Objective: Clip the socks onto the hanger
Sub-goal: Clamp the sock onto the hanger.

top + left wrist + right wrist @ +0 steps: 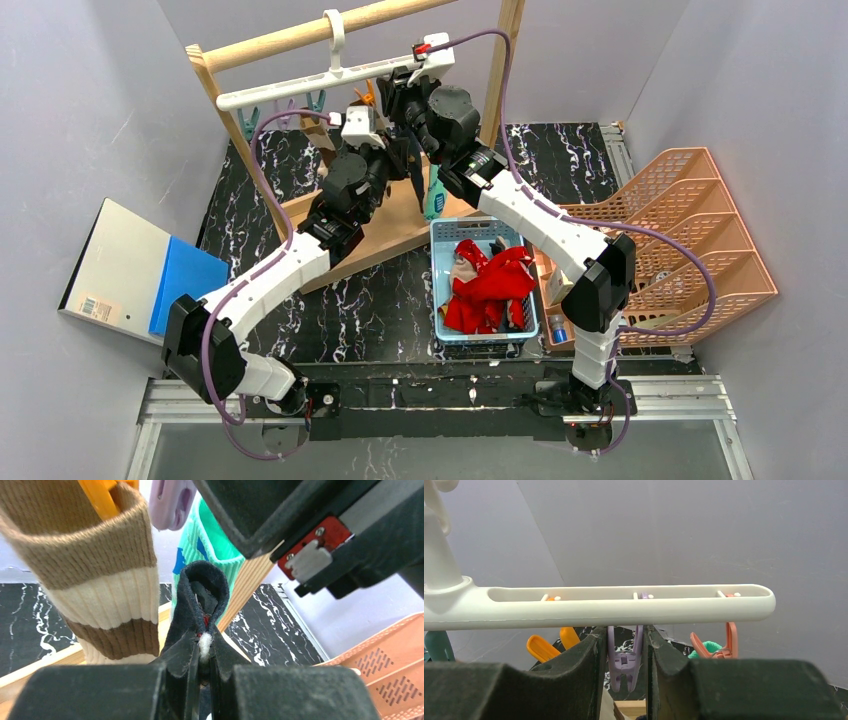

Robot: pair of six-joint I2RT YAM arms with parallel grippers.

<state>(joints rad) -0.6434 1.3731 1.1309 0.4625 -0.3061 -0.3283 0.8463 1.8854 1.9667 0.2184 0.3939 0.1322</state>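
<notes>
The white hanger (300,91) hangs from the wooden rail; its bar fills the right wrist view (599,605). My right gripper (625,630) is shut on the handles of the purple clip (625,660), whose lower prongs stand apart. My left gripper (204,647) is shut on a dark navy sock (200,595) and holds its cuff up just below the purple clip (172,502). A brown-and-beige banded sock (95,575) hangs from the orange clip (102,495). A teal-green sock (215,545) hangs from the pink clip (721,642). Both grippers (390,110) meet under the bar.
A blue basket (437,280) with red socks (485,285) sits at mid-table. An orange tiered tray (690,230) stands at the right. The wooden rack (300,40) and its base board (380,240) stand at the back. A blue-and-white board (140,270) lies at the left.
</notes>
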